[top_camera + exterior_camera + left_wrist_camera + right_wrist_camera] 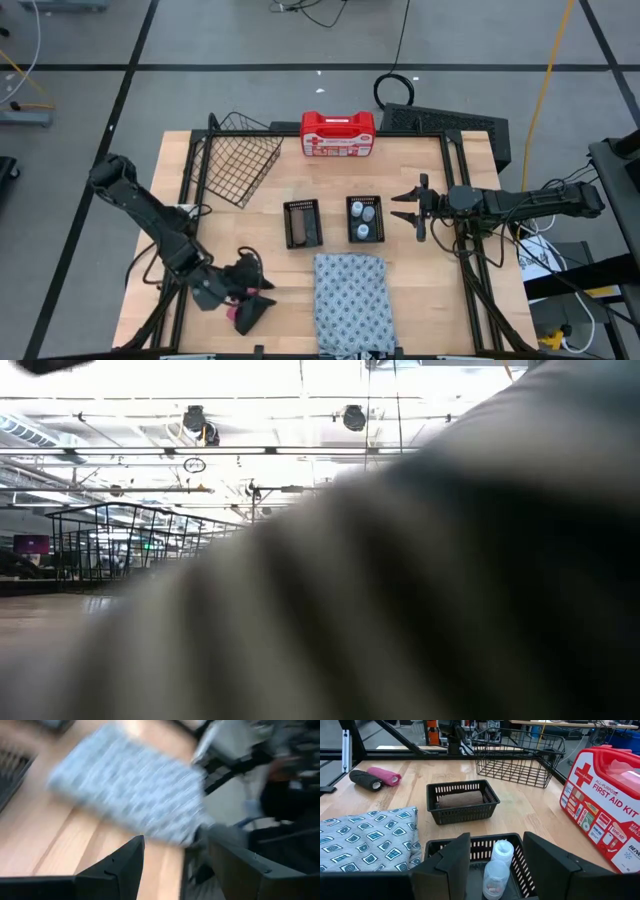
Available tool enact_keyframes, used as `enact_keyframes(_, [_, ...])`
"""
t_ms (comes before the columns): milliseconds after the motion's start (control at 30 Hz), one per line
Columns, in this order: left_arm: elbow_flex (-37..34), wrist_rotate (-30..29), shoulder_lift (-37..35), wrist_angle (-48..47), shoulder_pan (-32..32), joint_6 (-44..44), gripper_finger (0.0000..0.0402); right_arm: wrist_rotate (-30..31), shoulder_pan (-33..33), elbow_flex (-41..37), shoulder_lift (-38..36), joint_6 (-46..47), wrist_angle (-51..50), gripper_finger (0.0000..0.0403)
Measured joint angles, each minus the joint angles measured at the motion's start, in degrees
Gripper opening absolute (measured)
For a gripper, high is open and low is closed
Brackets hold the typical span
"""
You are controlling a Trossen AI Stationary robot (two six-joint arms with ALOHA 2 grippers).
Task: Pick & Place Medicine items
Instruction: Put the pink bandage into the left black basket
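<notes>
Here, a wooden worktop [420, 300] is seen from above. Two small black mesh trays are set side by side in the middle. In the right tray [365, 219], small whitish bottles [365, 221] are kept; two of them are seen close up in the right wrist view [499, 862]. In the left tray [303, 223], a brown block [461, 799] is laid flat. A patterned cloth [350, 300] is spread just below the trays, near the front edge.

The right gripper [408, 208] is held just beside the bottle tray, on its right side. Its fingers are seen parted, and nothing is held between them.

The left gripper [262, 293] is found near the front left of the worktop, just left of the cloth. Its fingers are seen spread apart in the left wrist view, and nothing is seen between them. A pink block [384, 775] and a black block [365, 779] are laid touching each other on the wood close to this gripper.

A red-and-white first aid case [338, 134] is stood at the back edge. A large wire basket [235, 160] is stood upright to its left.
</notes>
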Motion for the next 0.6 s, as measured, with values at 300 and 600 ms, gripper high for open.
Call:
enact_keyframes(300, [0.00, 3.17, 1.74, -13.94, -0.37, -18.05, 0.0223, 0.00, 0.02, 0.00, 0.00, 0.38, 0.00, 0.0171])
enact_keyframes(600, [0.00, 20.59, 6.14, -20.12, -0.30, -36.87, 0.0223, 0.00, 0.02, 0.00, 0.07, -0.58, -0.04, 0.0171])
